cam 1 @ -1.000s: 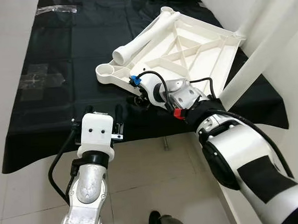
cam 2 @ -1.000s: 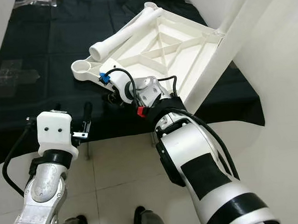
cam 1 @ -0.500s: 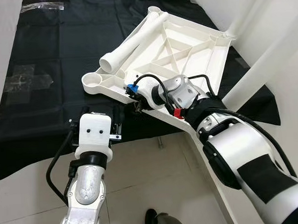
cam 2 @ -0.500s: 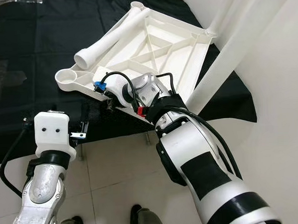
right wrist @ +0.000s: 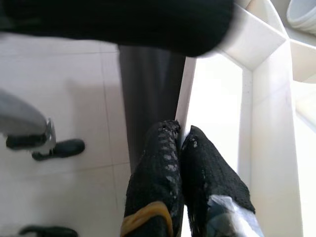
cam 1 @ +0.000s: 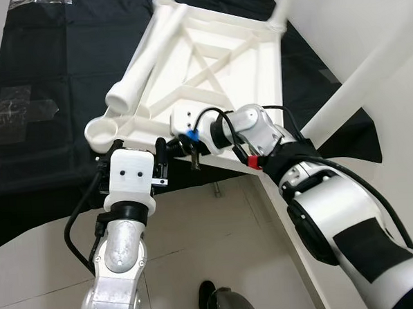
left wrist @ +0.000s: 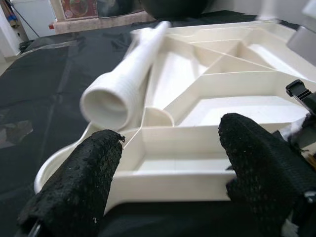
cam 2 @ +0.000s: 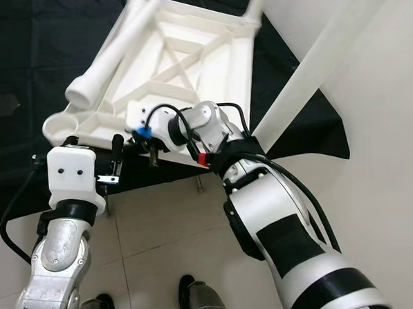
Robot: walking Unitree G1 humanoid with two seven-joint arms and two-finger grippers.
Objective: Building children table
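Observation:
A white plastic tabletop (cam 1: 222, 63) lies upside down on the black cloth, ribbed underside up. One round white leg (cam 1: 143, 61) lies along its left side, above an empty corner socket (cam 1: 102, 129). My right gripper (right wrist: 180, 143) is shut on the thin near rim (right wrist: 185, 98) of the tabletop, close to the cloth's front edge. My left gripper (left wrist: 170, 173) is open. The tabletop's near corner (left wrist: 163, 143) sits just ahead of its fingers (left wrist: 79, 182), and I cannot tell if they touch it.
The black cloth (cam 1: 42, 66) covers a low platform whose front edge runs under both grippers. Clear tape patches (cam 1: 20, 109) stick to it at left. A white wall and panel (cam 1: 368, 63) close the right side. Tiled floor (cam 1: 33, 274) and a person's shoe (cam 1: 228, 305) lie below.
The tabletop has swung round and slid toward the front edge, with my right gripper still on its rim. Its socket corner now lies at my left gripper. The camera view also shifted.

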